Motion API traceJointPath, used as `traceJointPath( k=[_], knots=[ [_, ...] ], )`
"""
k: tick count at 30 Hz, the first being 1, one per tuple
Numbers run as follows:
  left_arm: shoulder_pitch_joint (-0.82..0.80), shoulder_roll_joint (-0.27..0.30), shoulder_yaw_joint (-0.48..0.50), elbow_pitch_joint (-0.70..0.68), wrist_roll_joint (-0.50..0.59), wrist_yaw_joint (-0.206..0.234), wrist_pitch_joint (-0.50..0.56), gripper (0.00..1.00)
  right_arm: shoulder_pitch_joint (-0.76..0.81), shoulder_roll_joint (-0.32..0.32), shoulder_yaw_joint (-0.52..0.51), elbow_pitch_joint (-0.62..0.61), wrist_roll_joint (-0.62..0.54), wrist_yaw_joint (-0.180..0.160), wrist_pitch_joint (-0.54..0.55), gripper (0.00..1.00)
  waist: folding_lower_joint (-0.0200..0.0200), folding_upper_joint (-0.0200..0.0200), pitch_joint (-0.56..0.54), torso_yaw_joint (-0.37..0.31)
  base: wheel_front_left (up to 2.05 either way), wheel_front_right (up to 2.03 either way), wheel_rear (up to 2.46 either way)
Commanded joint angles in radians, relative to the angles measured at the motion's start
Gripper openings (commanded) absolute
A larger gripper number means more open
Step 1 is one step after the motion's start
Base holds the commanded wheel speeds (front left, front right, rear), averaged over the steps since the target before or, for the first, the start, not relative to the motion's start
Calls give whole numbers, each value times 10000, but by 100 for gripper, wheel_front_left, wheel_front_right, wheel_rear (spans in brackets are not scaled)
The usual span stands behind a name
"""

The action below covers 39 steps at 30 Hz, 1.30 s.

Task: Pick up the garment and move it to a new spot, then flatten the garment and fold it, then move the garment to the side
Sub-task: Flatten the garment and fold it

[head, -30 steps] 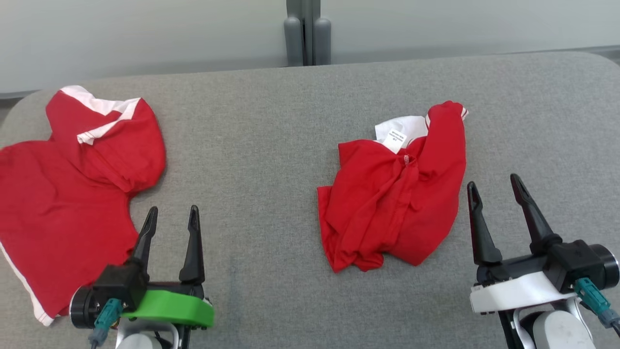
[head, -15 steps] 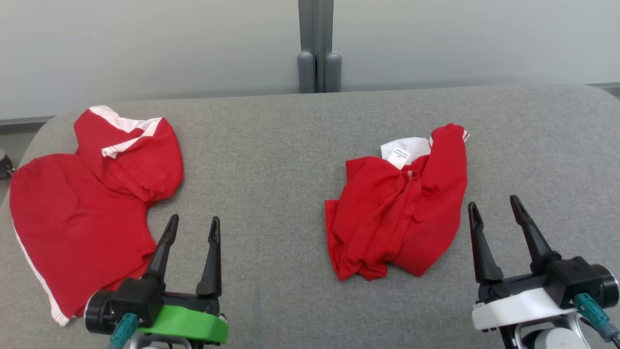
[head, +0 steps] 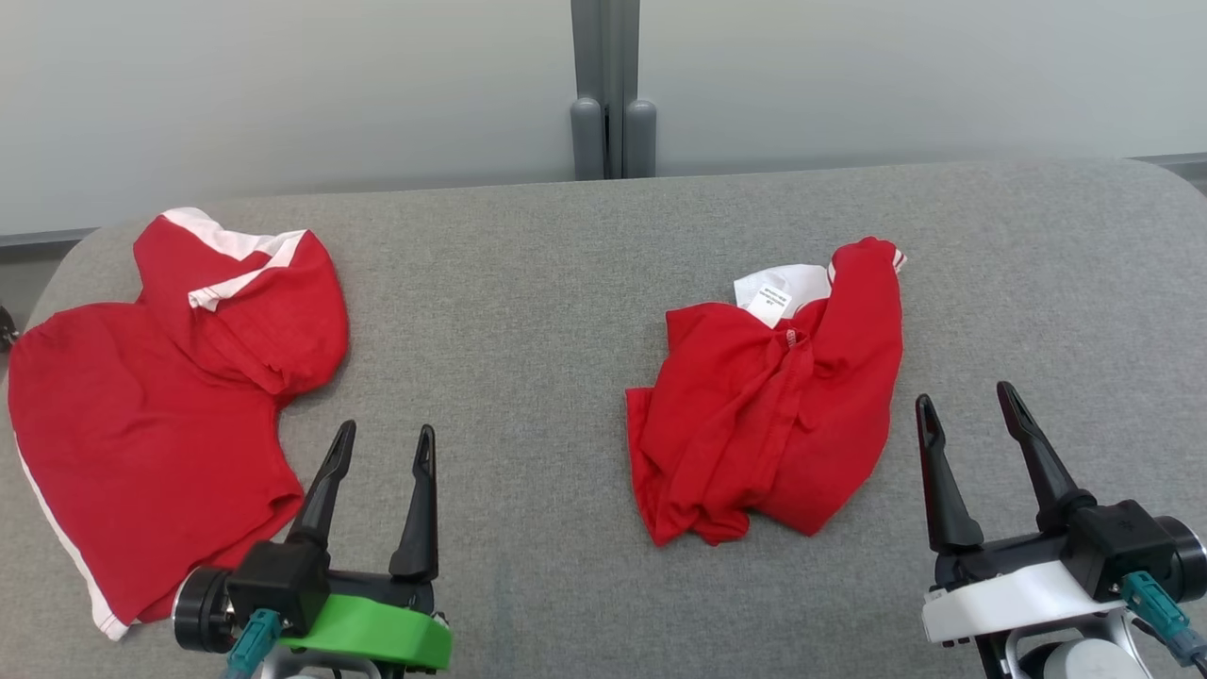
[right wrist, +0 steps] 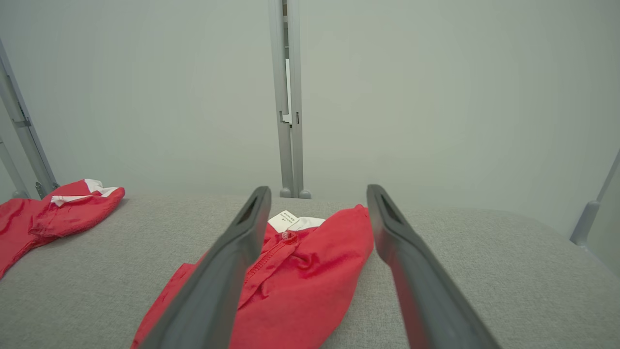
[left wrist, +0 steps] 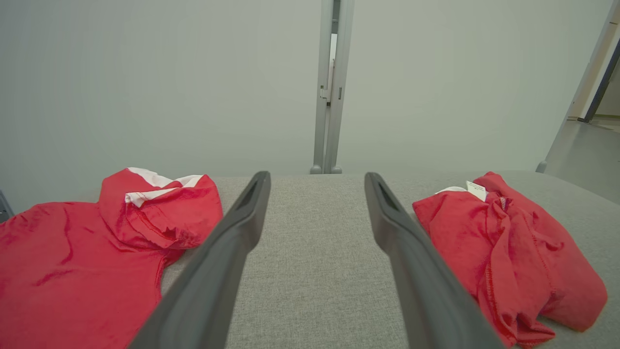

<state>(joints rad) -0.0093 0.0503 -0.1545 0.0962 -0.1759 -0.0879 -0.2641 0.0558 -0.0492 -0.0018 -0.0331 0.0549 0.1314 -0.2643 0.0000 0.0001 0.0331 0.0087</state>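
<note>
crumpled shirt (head: pixel 768 405) right of surface (head: pixel 528 311) middle | second shirt (head: pixel 141 415) at left edge | left pincer (head: pixel 387 429), right pincer (head: pixel 964 394) wide apart, empty

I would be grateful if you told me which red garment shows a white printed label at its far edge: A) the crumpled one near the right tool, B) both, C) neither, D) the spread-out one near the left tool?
A: the white label sits at the far edge of the crumpled garment beside the right tool; the spread-out garment has white trim but no label in sight.
</note>
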Motion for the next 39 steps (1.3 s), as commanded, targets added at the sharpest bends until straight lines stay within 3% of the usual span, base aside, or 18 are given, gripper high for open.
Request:
traceJointPath(
  k=[1, 13, 28, 32, 34, 39],
  knots=[
    [-80, 4, -1, 3, -47, 22, -4, 97, 78, -22, -25, 4, -44, -14, -3, 100, 0, -1, -6, -7, 0, 0, 0],
    [-231, 3, -156, 154, -134, 52, -5, 86, 34, -22, -14, -40, -155, -14, -3, 100, 0, -1, 17, 53, 0, 0, 0],
    [-315, 5, -116, 98, 95, 102, -5, 64, -119, -22, 114, -116, -155, -14, -3, 100, 0, -1, 293, -47, 0, 0, 0],
    [-569, 4, -120, 181, 159, 17, -5, 54, -278, -22, 148, -138, -118, -14, -3, 100, 0, -1, 637, -191, 0, 0, 0],
    [-848, 4, -188, 258, 254, -64, -5, 55, -424, -22, 141, -184, -72, -14, -3, 100, 0, -1, 942, -302, 0, 0, 0],
    [-2261, 4, -663, 798, 603, -285, -5, 71, -1016, -22, 223, -338, -71, -14, -3, 100, 0, -1, 2138, -671, 0, 0, 0]
  ],
)
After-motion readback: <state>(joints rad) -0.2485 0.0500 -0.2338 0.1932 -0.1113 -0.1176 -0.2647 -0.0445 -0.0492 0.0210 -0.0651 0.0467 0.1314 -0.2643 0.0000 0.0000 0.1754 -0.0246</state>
